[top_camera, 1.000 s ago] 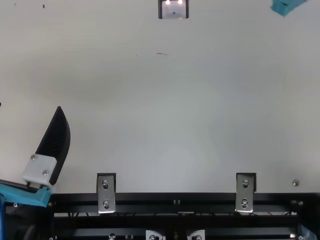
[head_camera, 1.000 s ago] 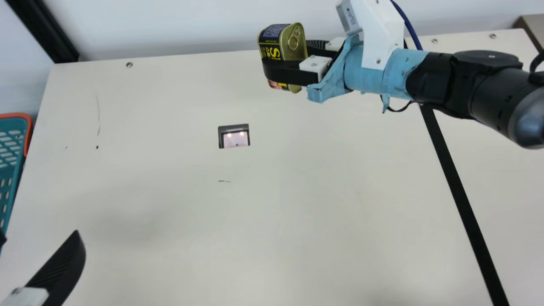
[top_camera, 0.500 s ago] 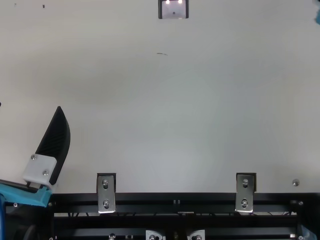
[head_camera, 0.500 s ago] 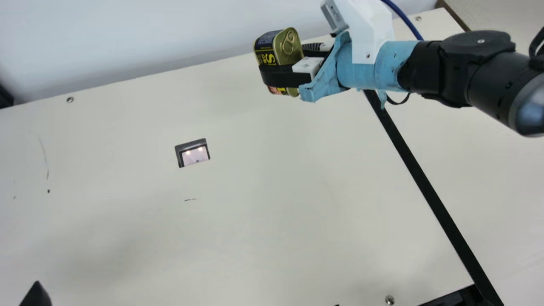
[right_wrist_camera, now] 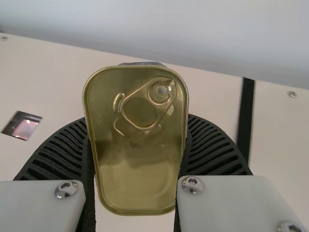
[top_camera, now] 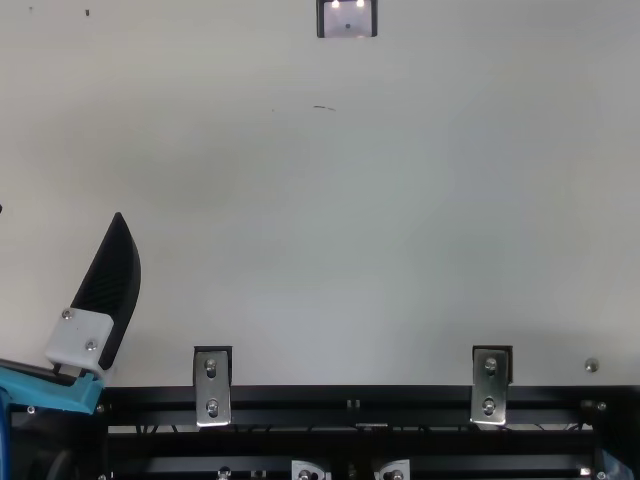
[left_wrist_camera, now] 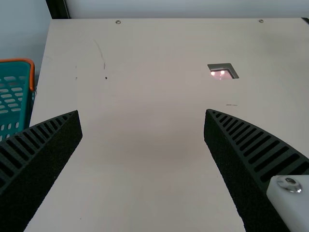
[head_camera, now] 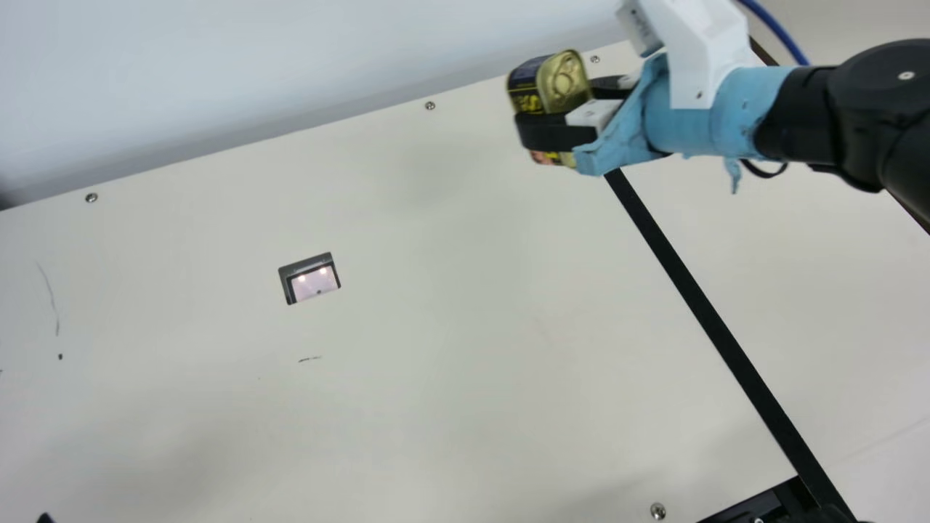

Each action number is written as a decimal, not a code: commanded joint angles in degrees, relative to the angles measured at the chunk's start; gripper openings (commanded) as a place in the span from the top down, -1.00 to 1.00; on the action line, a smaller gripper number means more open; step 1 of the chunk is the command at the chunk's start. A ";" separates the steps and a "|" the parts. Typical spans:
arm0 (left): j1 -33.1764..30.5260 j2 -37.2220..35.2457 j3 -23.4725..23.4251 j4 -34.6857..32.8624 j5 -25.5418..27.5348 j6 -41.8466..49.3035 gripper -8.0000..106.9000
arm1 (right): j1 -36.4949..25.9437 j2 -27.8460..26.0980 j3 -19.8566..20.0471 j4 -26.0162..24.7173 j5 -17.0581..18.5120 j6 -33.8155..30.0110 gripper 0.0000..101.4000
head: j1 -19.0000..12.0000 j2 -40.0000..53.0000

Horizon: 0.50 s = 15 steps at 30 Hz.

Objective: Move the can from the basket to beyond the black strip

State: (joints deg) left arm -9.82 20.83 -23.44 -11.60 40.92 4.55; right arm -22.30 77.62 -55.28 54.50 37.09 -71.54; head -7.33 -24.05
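1. And here's the right claw (head_camera: 556, 109), up at the far side of the tabletop (head_camera: 436, 407), gripping the can (head_camera: 565, 81) between its two ribbed fingers, one on each side!
2. The can rides in the air, its long sides roughly upright, the gold ring-pull lid facing back toward the wrist; in the main view, black and yellow print wraps its side.
3. Now the black strip (head_camera: 697, 298): it slants across the tabletop, and in the main view the can sits just to the left of its far end. The right wrist view puts the strip beside the can too, past one finger.
4. Over to the left claw (top_camera: 59, 212), and it's spread wide, its fingers well apart above the near part of the tabletop, close to the black rail (top_camera: 350, 400) in the top view.
5. Out at the side, in the left wrist view, there's the teal basket (left_wrist_camera: 32, 72) with its orange rim, beside the tabletop's edge.
6. And set in the tabletop, a dark-framed rectangular panel (head_camera: 309, 279) glints with two bright spots, well apart from the strip!
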 commanded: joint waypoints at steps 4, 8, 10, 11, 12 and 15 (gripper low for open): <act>0.00 0.00 0.00 0.00 0.00 0.00 -0.71 | -4.02 0.00 -3.00 -13.70 2.55 7.46 1.00 | -1.74 -0.55; 0.00 0.00 0.00 0.00 0.00 0.00 -0.71 | -6.37 0.59 -5.95 -20.73 4.93 10.92 1.00 | -1.74 -0.55; 0.00 0.00 0.00 0.00 0.00 0.00 -0.71 | -7.27 1.09 -7.42 -23.74 6.06 12.22 1.00 | -1.74 -0.55; 0.00 0.00 0.00 0.00 0.00 0.00 -0.71 | -7.70 1.36 -8.07 -25.06 6.57 12.71 1.00 | -1.74 -0.55; 0.00 0.00 0.00 0.00 0.00 0.00 -0.71 | -8.08 1.64 -8.73 -26.24 7.09 13.17 1.00 | -1.74 -0.55; 0.00 0.00 0.00 0.00 0.00 0.00 -0.71 | -9.22 2.55 -10.40 -29.01 8.36 13.98 1.00 | -1.74 -0.55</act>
State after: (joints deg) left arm -9.82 20.83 -23.44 -11.60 40.92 4.55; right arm -31.24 79.93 -65.12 28.56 45.28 -57.77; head -7.33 -24.05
